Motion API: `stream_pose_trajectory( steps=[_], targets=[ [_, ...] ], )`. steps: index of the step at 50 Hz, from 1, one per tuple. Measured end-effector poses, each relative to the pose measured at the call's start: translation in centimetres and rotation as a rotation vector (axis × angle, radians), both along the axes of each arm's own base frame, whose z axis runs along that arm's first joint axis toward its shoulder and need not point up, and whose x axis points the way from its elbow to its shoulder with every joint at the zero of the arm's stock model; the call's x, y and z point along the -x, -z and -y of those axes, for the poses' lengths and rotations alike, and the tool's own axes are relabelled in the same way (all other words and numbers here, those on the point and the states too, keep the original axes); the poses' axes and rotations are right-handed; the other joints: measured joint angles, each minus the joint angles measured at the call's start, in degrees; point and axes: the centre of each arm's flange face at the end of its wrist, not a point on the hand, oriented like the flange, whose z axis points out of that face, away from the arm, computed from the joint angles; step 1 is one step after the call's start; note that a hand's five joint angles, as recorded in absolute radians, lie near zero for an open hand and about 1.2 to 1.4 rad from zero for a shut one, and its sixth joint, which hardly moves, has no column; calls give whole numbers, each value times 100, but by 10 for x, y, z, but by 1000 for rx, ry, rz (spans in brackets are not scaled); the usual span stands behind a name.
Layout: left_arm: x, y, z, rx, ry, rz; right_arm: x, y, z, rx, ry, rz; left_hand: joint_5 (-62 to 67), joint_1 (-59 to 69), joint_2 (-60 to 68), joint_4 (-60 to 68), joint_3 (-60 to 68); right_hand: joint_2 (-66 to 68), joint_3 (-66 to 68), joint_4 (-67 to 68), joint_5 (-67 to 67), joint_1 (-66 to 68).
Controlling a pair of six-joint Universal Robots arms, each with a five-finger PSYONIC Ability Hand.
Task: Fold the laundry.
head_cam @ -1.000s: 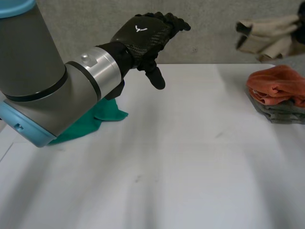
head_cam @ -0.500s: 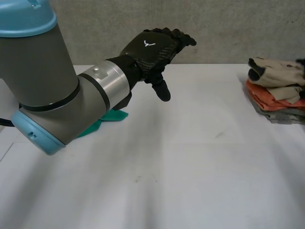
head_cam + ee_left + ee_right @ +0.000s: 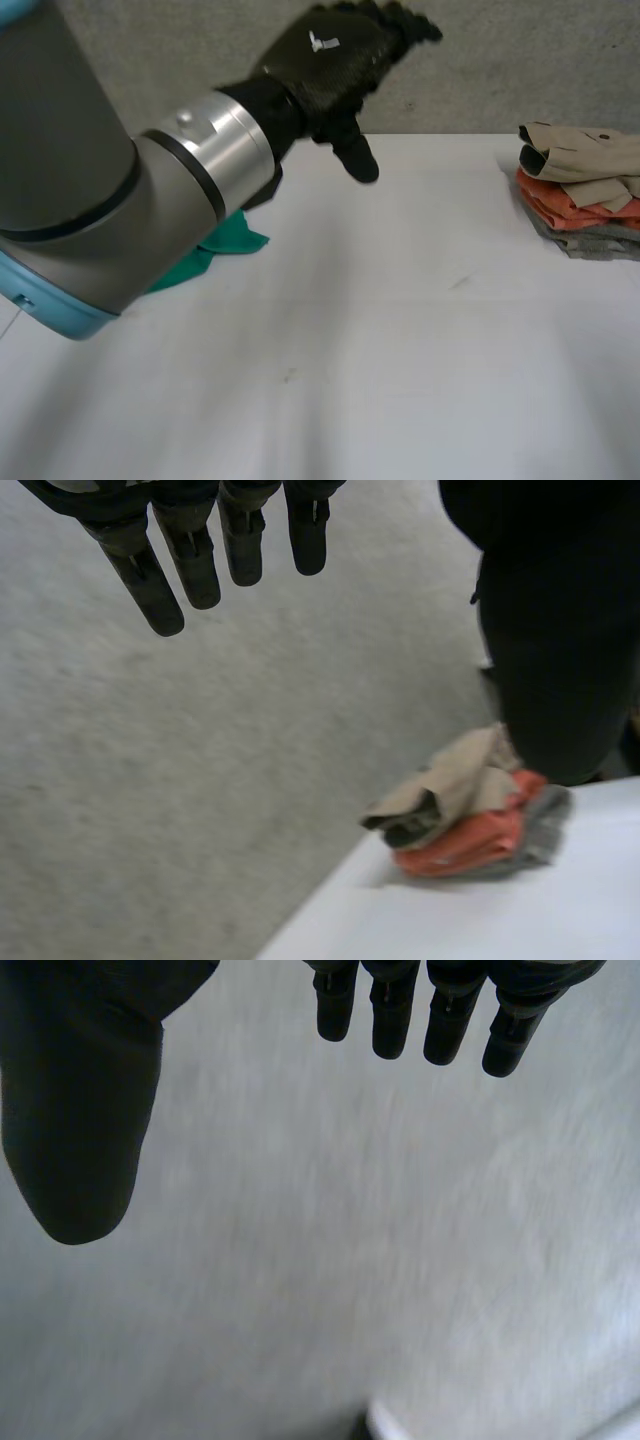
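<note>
Green cloth: middle left, crumpled on the desk behind the left arm (probably next to fold).
Left hand: upper centre, fingers straight, empty, lifted clear.
Folded stack: right edge, finished pieces set aside.
Right hand: fingers straight, empty.

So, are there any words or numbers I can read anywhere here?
No words or numbers can be read.
Left hand: a small white mark on its back, a sign and not letters.
Pile, green cloth, table: no print shows on them.
</note>
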Motion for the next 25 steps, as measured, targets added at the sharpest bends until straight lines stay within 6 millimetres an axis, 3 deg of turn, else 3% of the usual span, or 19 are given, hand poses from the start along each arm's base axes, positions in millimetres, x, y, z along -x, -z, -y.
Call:
stream_pose_trajectory(
  steps=[1,3,4,5,6,7,8,9,11,13,14,17,18,20,25],
  targets=[
    [-4,-6,4,20,-35,-16,-25,-14,-4,54,-66,-10,2,-1,0,0,0,0,0,0,0,0],
    [-10,-11,12,39,-86,-29,-42,-22,-9,87,-117,-13,1,-13,0,0,0,0,0,0,0,0],
    [-18,-15,22,59,-148,-36,-82,-34,-22,142,-242,-13,0,-13,0,0,0,0,0,0,0,0],
    [-21,-16,27,67,-174,-36,-94,-36,-27,152,-284,-11,4,-13,0,0,0,0,0,0,0,0],
    [-35,-18,44,94,-269,-22,-128,-36,-41,162,-405,-4,1,-13,0,0,0,0,0,0,0,0],
    [-45,-17,58,114,-335,-1,-151,-32,-53,155,-491,2,1,-13,0,0,0,0,0,0,0,0],
    [-50,-16,63,124,-362,12,-157,-31,-56,151,-512,4,1,-13,0,0,0,0,0,0,0,0],
    [-60,-11,78,144,-426,55,-181,-22,-69,126,-605,12,1,-14,0,0,0,0,0,0,0,0],
    [-71,-2,94,167,-493,121,-208,-9,-86,84,-707,23,1,-13,0,0,0,-1,0,0,0,0],
    [-89,22,123,198,-582,270,-242,15,-112,-2,-836,43,1,-14,0,0,0,-1,0,0,0,0],
    [-91,26,127,201,-591,293,-248,21,-118,-25,-857,47,1,-14,0,0,0,-1,0,0,0,0],
    [-111,73,164,201,-641,494,-268,56,-144,-156,-928,65,1,-13,0,0,0,-1,0,0,0,0],
    [-113,79,168,198,-642,514,-270,61,-147,-174,-932,66,1,-13,0,0,0,0,0,0,0,0],
    [-129,120,194,171,-632,621,-274,86,-160,-265,-938,60,3,-13,0,0,0,-1,0,0,0,0],
    [-144,174,225,134,-558,674,-275,116,-171,-360,-924,17,39,152,87,91,81,-1,0,0,0,0]
  ],
)
